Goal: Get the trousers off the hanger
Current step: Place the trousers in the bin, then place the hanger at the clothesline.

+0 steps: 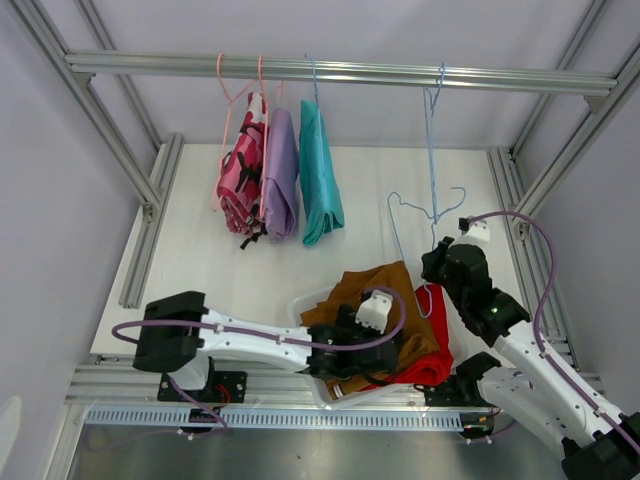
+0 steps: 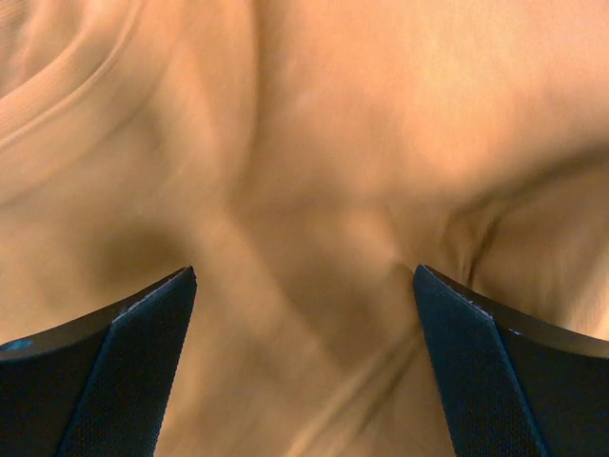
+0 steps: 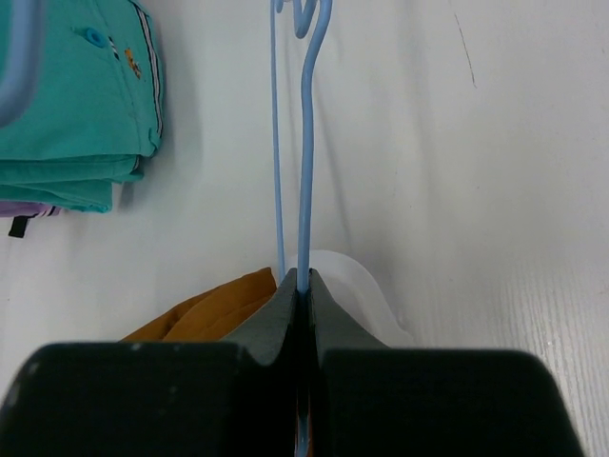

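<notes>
The pink camouflage trousers are blotched pink, red and dark. The lilac trousers are plain, and the teal trousers have a black-and-white striped trim. The mustard-brown trousers and red trousers are plain. The wire hanger is light blue and the desk white.

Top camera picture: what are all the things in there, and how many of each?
Hanging trousers: 3, pink camouflage, lilac, teal, on the rail at the back.
Loose trousers: 2, mustard-brown and red, in the bin.
Bin: 1, see-through white, front of the table.
Pink hangers: 2, on the rail.
Blue hanger: 1, holding the teal trousers.
Empty blue hanger: at least 1, right of the teal trousers.
Rail: 1, silver, across the back.
Table: 1, white.
Left fingers: black, open over the mustard-brown trousers.
Right fingers: black, shut on the empty blue hanger.
</notes>
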`<state>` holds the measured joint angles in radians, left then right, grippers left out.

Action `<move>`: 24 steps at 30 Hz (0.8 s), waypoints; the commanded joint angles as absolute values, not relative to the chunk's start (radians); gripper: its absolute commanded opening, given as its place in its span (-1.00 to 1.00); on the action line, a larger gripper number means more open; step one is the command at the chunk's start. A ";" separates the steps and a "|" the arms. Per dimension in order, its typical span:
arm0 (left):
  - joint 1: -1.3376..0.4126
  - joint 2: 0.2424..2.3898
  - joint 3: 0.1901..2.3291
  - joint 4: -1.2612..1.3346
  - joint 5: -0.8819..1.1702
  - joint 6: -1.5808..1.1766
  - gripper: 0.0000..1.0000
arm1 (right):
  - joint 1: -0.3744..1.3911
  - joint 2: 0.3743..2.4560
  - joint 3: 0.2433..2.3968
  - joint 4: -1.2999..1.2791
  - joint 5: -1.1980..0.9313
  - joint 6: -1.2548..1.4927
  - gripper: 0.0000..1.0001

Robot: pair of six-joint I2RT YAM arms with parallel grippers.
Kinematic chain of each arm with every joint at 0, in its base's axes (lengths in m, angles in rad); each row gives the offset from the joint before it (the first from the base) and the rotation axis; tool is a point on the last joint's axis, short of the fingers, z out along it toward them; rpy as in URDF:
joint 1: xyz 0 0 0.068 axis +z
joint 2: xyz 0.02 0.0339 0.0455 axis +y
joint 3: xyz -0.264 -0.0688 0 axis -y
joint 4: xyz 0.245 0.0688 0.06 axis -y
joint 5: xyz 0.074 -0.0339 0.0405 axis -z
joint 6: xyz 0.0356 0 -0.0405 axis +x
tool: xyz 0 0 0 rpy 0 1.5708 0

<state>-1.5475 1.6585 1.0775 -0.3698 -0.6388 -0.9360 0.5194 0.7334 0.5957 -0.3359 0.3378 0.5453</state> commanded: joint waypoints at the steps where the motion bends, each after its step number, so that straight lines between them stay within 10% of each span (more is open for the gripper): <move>1: -1.594 1.527 1.124 -0.592 -0.658 -0.942 0.99 | 0.522 0.727 0.643 -0.388 0.299 0.542 -1.00; 16: -1.548 1.092 1.281 -0.667 -0.698 -0.539 0.99 | 0.497 0.641 0.753 -0.569 0.534 0.532 -1.00; 24: -1.131 1.000 1.223 -0.488 -0.422 -0.388 0.99 | 0.491 0.676 0.880 -0.572 0.508 0.462 -1.00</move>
